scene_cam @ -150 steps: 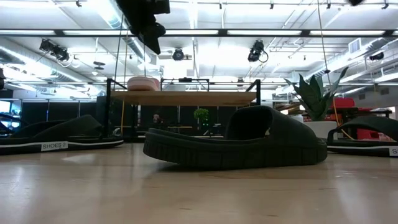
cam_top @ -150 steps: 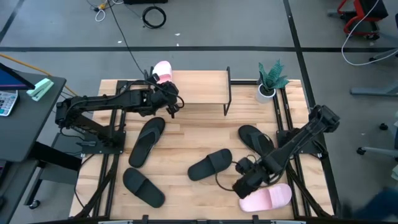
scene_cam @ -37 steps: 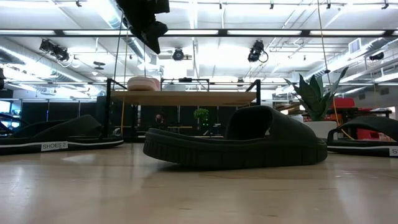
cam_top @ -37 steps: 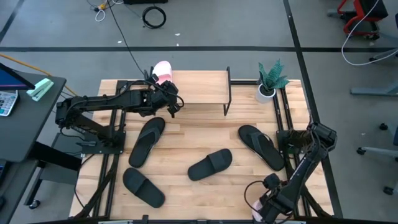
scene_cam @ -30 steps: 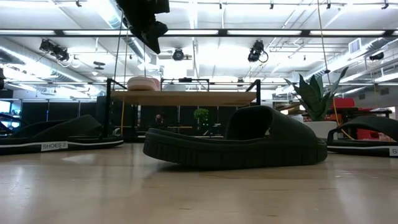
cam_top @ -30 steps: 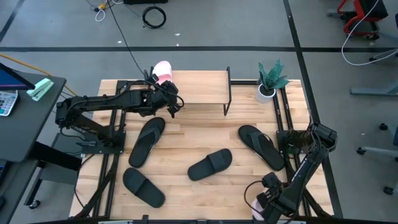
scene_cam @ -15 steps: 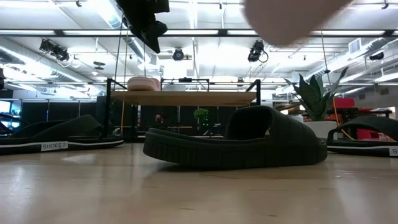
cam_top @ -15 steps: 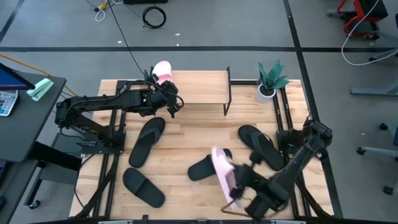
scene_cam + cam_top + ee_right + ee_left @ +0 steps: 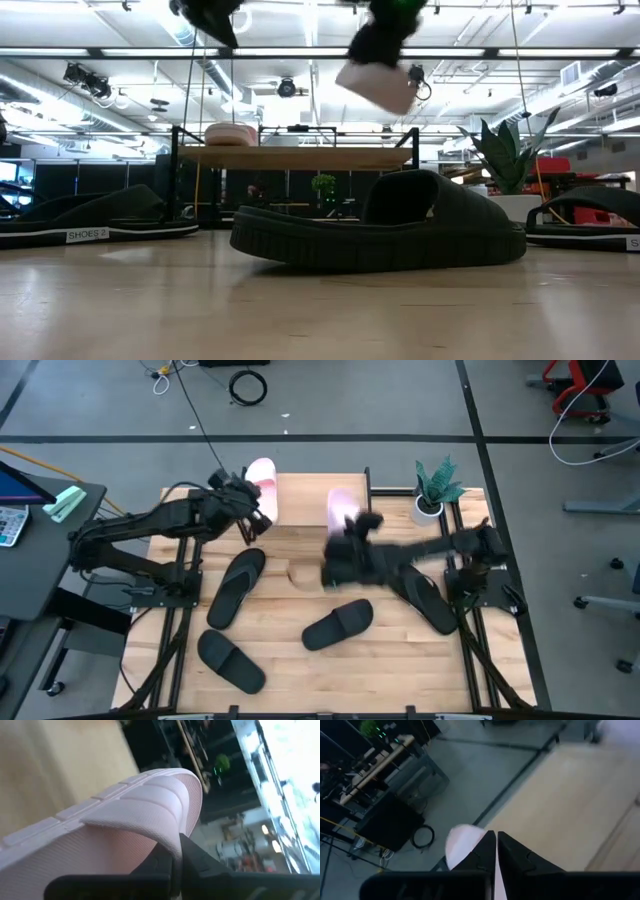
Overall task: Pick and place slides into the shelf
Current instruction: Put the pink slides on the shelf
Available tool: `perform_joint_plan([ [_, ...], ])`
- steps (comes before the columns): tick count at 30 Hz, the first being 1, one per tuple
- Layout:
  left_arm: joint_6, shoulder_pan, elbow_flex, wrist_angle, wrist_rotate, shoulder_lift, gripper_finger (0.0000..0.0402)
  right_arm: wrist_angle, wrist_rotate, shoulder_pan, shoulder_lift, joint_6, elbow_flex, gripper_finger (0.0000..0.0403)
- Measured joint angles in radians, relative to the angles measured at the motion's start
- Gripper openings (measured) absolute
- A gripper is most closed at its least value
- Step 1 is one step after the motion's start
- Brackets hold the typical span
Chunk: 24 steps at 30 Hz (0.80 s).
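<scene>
Overhead cam looks straight down; low cam level across table [image 9: 320, 310], both perhaps sharing shelf [image 9: 310, 500].

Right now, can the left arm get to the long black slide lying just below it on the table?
Probably yes. The left gripper hangs by the shelf's left end, jaws shut and holding nothing, and that black slide lies nearby in the open with nothing on it. The right gripper, busy with a pink slide, is off to the side.

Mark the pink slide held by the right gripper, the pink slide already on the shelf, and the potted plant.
pink slide in the right gripper [image 9: 341, 506], high view, on its upper end.
pink slide on the shelf [image 9: 263, 472], high view, on its strap.
potted plant [image 9: 436, 484], high view, on its leaves.
</scene>
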Motion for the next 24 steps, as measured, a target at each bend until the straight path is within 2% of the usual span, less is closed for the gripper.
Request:
perform_joint_plan([
  [2,0.0,0.001,-0.001,-0.011,0.001,-0.035,0.0019,0.204,-0.108,-0.099,0.0,-0.192,0.002,0.001],
  [5,0.0,0.002,0.0,-0.014,0.001,-0.061,0.0016,0.51,-0.341,-0.226,0.001,-0.422,0.002,0.0009],
  [8,0.0,0.002,-0.001,-0.026,0.002,-0.068,0.0019,0.746,-0.45,-0.318,0.0,-0.59,0.002,0.0009],
  [11,0.0,0.002,-0.001,-0.059,0.002,-0.07,0.0024,0.876,-0.574,-0.388,0.0,-0.675,0.002,0.0009],
  [15,-0.001,0.002,-0.001,-0.084,0.002,-0.067,0.0029,0.952,-0.751,-0.45,0.01,-0.645,0.003,0.0009],
  [19,-0.003,0.002,-0.001,-0.084,0.002,-0.067,0.0026,0.97,-0.781,-0.484,0.057,-0.616,0.003,0.0009],
  [24,-0.008,0.002,-0.001,-0.084,0.002,-0.067,0.0017,1.082,-0.777,-0.493,0.121,-0.648,0.002,0.0009],
])
